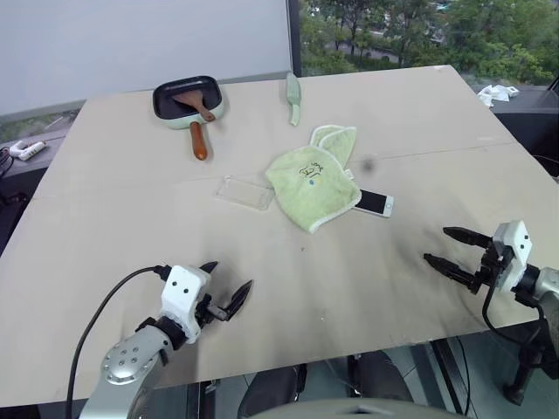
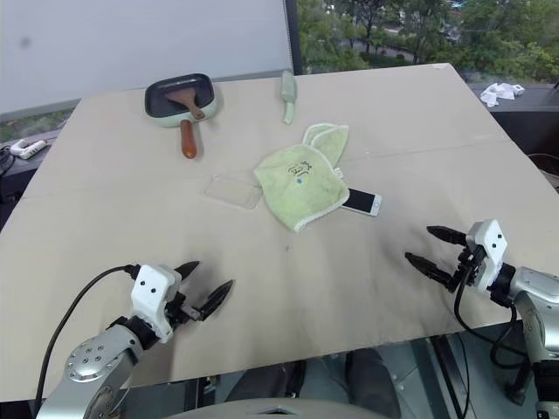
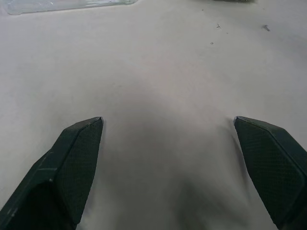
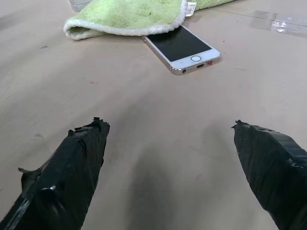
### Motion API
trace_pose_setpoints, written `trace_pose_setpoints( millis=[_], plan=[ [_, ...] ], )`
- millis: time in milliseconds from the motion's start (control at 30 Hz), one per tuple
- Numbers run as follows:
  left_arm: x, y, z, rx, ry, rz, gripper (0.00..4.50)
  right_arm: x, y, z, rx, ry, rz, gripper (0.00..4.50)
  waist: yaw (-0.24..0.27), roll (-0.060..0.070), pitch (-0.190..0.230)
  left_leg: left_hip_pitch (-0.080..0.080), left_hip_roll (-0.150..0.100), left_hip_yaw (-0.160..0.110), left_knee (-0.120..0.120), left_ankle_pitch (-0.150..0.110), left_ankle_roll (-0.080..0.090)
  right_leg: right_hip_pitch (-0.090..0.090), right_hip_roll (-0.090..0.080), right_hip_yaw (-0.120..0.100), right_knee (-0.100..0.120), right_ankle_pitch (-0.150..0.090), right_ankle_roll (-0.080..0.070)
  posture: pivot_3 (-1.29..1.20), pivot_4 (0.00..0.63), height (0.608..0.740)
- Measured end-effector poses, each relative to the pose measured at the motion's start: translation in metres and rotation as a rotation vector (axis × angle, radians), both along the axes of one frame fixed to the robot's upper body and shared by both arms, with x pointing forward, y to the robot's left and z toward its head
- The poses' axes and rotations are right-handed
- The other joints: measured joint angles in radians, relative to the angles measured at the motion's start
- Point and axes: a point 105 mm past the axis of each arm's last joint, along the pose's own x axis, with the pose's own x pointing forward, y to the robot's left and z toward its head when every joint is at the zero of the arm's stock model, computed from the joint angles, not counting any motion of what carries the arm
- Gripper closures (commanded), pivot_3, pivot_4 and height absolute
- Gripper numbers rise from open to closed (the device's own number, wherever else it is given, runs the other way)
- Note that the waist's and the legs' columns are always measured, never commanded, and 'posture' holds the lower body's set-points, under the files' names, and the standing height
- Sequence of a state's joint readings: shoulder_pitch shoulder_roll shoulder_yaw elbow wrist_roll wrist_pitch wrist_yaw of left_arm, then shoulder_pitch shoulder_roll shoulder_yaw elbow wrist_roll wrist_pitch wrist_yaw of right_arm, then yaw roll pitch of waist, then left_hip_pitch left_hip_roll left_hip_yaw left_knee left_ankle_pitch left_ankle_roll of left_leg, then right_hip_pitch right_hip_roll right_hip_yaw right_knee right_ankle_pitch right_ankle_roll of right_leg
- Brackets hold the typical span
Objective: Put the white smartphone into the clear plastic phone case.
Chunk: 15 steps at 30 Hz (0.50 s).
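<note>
Apparently one white smartphone (image 1: 374,203), one clear plastic phone case (image 1: 245,193).

Wide beige table (image 1: 157,201), faint seam across its middle. Behind its far edge, on the left, a pale grey-white wall panel (image 1: 140,35); to its right a window (image 1: 419,30) onto green trees in daylight. Dark surface (image 1: 524,122) off the table's right side, crumpled white cloth (image 1: 496,92) on it.

Soft daylight comes in from the window (image 1: 419,30) beyond the table (image 1: 131,201); shadows are faint, and no glare streaks its far edge.
</note>
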State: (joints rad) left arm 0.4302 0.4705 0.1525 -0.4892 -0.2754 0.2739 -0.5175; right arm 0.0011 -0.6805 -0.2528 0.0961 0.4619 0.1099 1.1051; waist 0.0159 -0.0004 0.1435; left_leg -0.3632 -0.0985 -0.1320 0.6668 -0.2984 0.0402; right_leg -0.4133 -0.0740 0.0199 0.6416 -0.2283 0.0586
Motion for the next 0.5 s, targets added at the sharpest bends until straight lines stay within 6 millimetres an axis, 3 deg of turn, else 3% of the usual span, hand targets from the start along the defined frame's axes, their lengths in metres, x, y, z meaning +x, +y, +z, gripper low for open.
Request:
trace_pose_setpoints(
  millis=[500],
  plan=[
    [0.0032, -0.0034, 0.0079, -0.002, -0.052, -0.023, 0.02, 0.0003, 0.0003, -0.0004, -0.002, 0.0, -0.004, 0.0, 0.0, 0.0, 0.0, 0.0, 0.0, 0.0, 0.0, 0.0, 0.0, 0.0, 0.0, 0.0, 0.0, 0.0, 0.0, 0.0, 0.15, 0.74]
  ],
)
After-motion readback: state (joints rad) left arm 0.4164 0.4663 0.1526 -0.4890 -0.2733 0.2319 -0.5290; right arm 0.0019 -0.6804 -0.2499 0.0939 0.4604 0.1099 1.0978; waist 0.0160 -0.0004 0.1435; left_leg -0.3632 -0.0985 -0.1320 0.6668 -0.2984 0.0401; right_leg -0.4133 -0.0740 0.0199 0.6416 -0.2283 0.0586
